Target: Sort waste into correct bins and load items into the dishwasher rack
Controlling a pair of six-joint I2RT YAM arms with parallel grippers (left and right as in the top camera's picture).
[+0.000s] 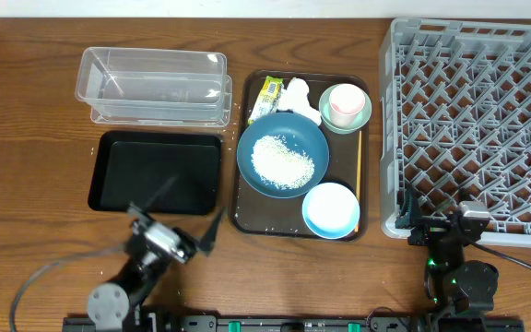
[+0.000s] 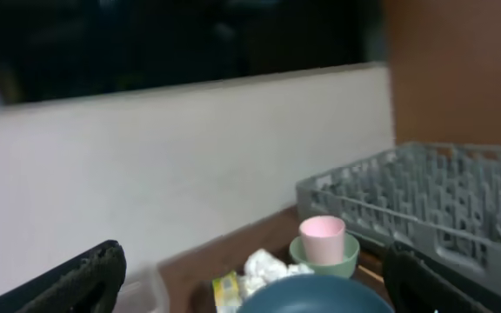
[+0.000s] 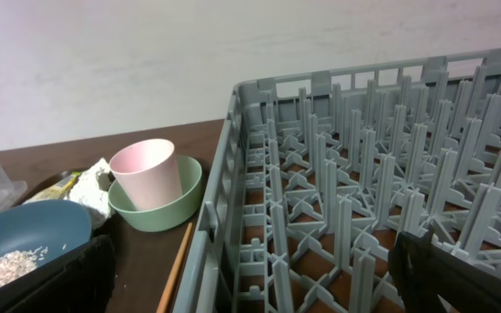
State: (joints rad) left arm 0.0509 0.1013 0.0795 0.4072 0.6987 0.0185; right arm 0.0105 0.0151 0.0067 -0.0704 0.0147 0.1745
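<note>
Left gripper is seen wide open with nothing between the jaws. It is placed over the near right corner of the black tray, just left of the brown tray. In the left wrist view the plate is framed between the two fingers, ahead of them and not touched.

Right gripper is also spread wide and empty. It is placed at the near left corner of the rack; whether the wall is touched cannot be told. In the right wrist view the rack's pegs are seen straight ahead, and the cup is off to the left.

Plate is set mid brown tray, with rice heaped on it. Wrapper and tissue are laid at the tray's far edge, wrapper left of tissue, both against the plate's far rim. Cup is stood upright inside the mint bowl at the tray's far right corner. Blue bowl is set at the near right corner, just beside the plate.

Tub is placed beyond the black tray on the table, well apart from both grippers. All waste and dishes lie between the two grippers, roughly midway.
</note>
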